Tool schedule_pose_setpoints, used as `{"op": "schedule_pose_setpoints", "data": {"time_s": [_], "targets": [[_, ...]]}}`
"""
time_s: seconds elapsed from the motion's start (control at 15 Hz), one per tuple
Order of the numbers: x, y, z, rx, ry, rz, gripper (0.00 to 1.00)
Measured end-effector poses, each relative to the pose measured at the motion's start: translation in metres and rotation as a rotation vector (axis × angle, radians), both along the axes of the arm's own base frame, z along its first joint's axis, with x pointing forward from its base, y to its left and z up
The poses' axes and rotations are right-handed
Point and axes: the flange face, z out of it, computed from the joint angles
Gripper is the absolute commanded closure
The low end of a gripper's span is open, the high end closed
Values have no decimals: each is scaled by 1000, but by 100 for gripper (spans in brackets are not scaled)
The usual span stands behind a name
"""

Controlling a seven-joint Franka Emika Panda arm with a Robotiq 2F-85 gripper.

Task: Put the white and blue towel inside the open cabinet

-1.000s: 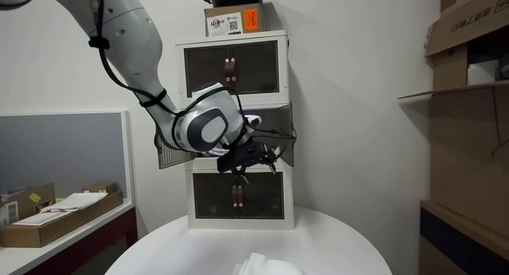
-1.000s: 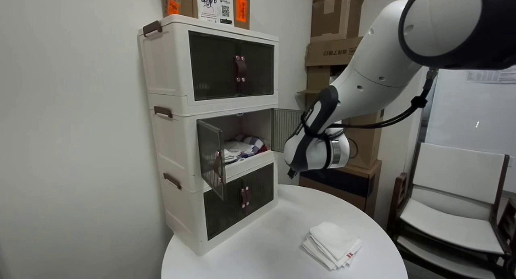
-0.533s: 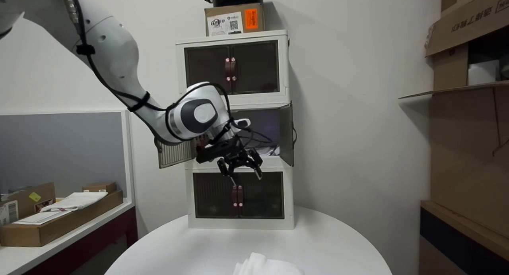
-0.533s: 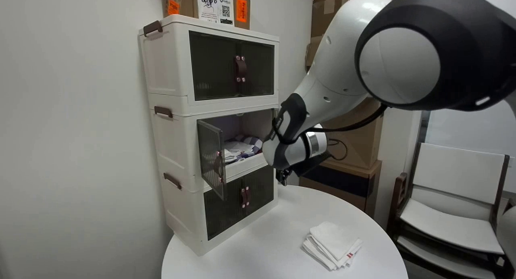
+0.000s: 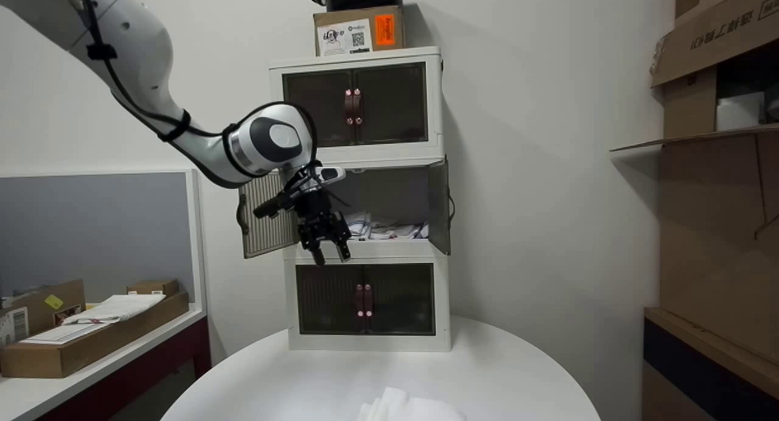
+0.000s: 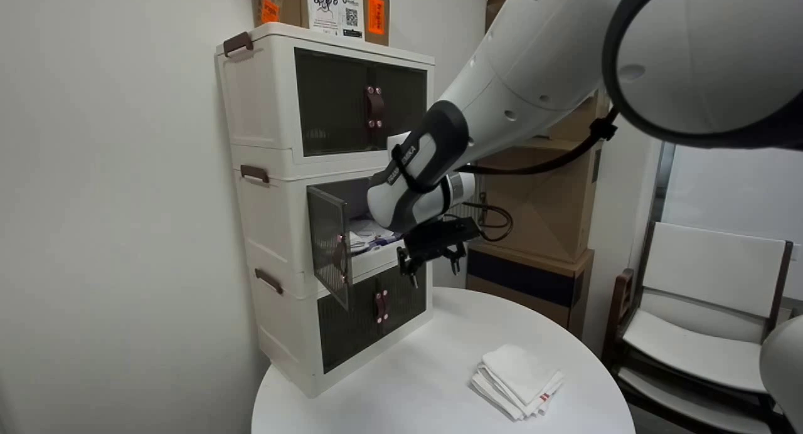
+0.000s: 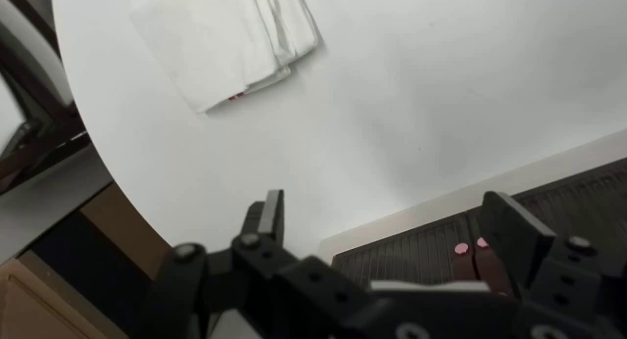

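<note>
The open cabinet (image 5: 395,249) is the middle section of the white tower, its doors swung out to both sides; it also shows in an exterior view (image 6: 270,227). Inside lie crumpled white cloths with blue parts (image 5: 398,231), also seen in an exterior view (image 6: 373,231); which is the white and blue towel I cannot tell. My gripper (image 5: 331,258) is open and empty, pointing down in front of the cabinet's lower edge. It shows open in an exterior view (image 6: 435,277) and in the wrist view (image 7: 384,197), with the bottom section's doors behind the fingers.
A folded white towel with red marks (image 6: 517,381) lies on the round white table (image 6: 439,359); it also shows in the wrist view (image 7: 220,40). The open glass doors (image 5: 439,208) (image 6: 329,246) stick out. Cardboard boxes (image 6: 539,202) and a chair (image 6: 709,333) stand beyond the table.
In an exterior view the arm has moved left and slightly up, and the gripper has turned to point more downward. More of the cabinet's inside shows there. The table towel has not moved.
</note>
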Motion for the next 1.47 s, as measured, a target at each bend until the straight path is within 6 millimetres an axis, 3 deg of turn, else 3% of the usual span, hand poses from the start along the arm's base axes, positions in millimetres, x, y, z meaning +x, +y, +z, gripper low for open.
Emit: {"op": "schedule_pose_setpoints", "data": {"time_s": [0.2,0.47,0.6,0.8,1.13,1.47], "targets": [[2,-21,22,97,-70,-86,0],[5,-63,60,234,-204,-145,0],[3,-78,79,285,-246,-126,0],[-4,-84,101,303,-246,11,0],[-23,-81,104,286,-98,238,0],[-40,-98,110,202,6,469,0]]}}
